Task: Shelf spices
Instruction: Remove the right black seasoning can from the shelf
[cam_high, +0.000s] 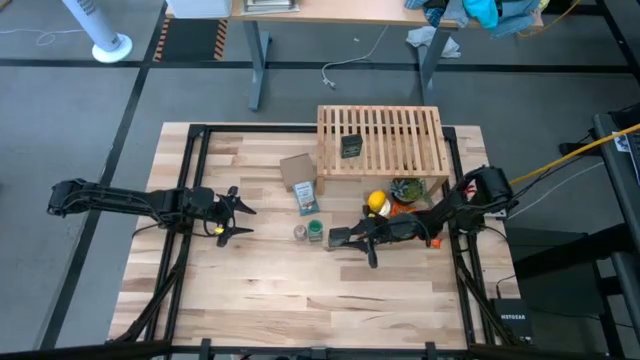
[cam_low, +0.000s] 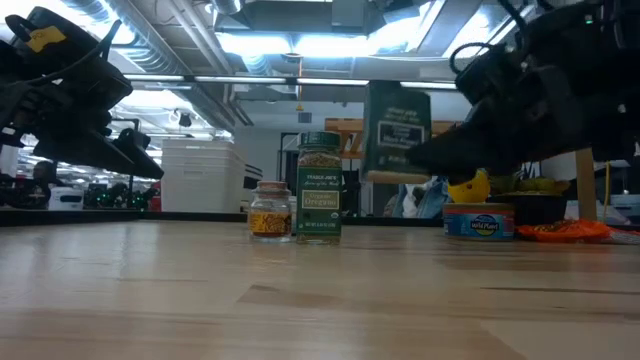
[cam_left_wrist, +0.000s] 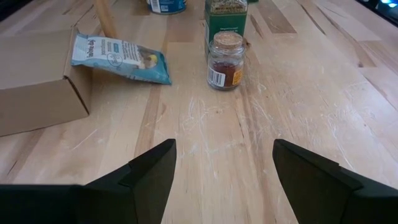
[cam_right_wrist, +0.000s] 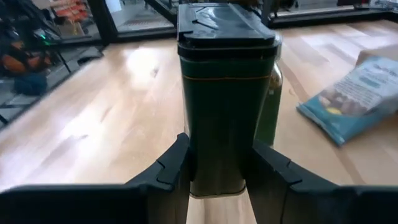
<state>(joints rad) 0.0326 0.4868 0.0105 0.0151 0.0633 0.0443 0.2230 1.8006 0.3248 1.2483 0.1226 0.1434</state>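
So far: one dark tin (cam_high: 351, 146) sits on the shelf (cam_high: 400, 152) | right hand (cam_high: 340, 238) pinching green-labelled tin (cam_right_wrist: 225, 93) just off the shelf's front | green bottle (cam_low: 319, 187), glass jar (cam_low: 270, 210) left on tabletop (cam_high: 300, 290) | left hand (cam_high: 234, 212) spread, idle

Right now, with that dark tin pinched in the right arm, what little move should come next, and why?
Probably swing it toward the shelf. The right end effector grips the green-labelled tin, which the low view shows lifted off the table, and one tin already lies on the slats. The left end effector waits open.
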